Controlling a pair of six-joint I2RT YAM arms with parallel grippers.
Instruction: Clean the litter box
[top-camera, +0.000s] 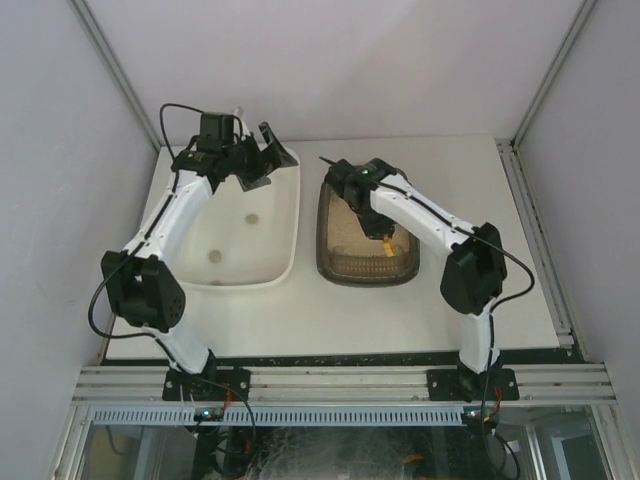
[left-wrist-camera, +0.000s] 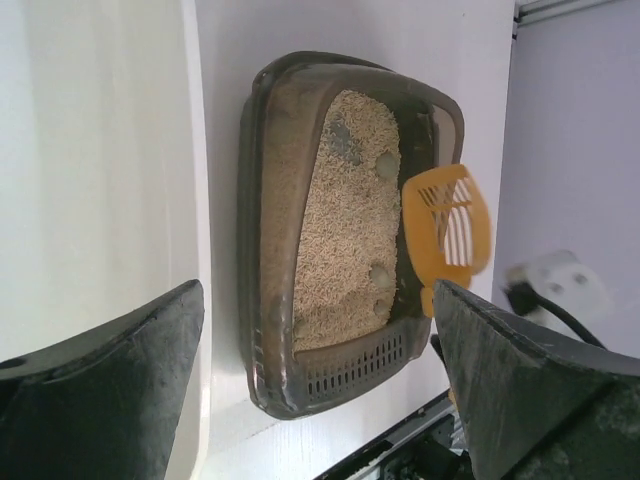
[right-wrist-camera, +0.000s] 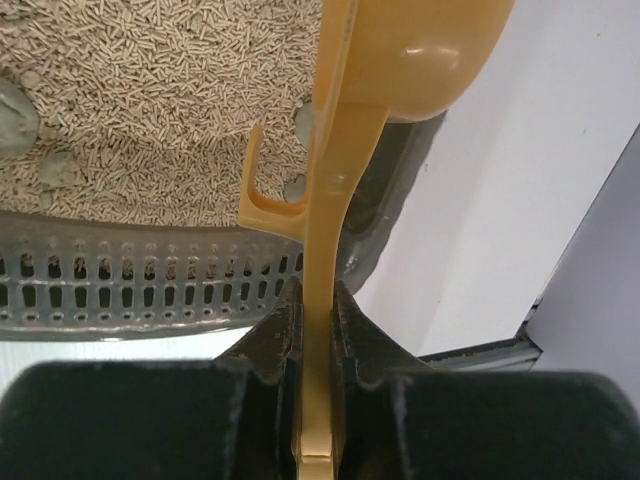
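Note:
The litter box (top-camera: 345, 262) is a dark grey-brown tray of beige litter at centre right; it also shows in the left wrist view (left-wrist-camera: 270, 250) and the right wrist view (right-wrist-camera: 130, 280). Several grey clumps (left-wrist-camera: 380, 272) lie in the litter. My right gripper (top-camera: 381, 233) hangs over the box's right side, shut on the handle of an orange slotted scoop (left-wrist-camera: 450, 220). In the right wrist view the gripper (right-wrist-camera: 318, 300) clamps the scoop handle (right-wrist-camera: 330, 150) edge-on. My left gripper (top-camera: 255, 160) is open and empty above the far end of the white tub, its fingers (left-wrist-camera: 110, 400) spread wide.
A larger cream-white tub (top-camera: 285, 240) stands left of the litter box, with two grey clumps (top-camera: 252, 217) on its floor. White walls close in the back and sides. A metal rail (top-camera: 340, 385) runs along the near table edge.

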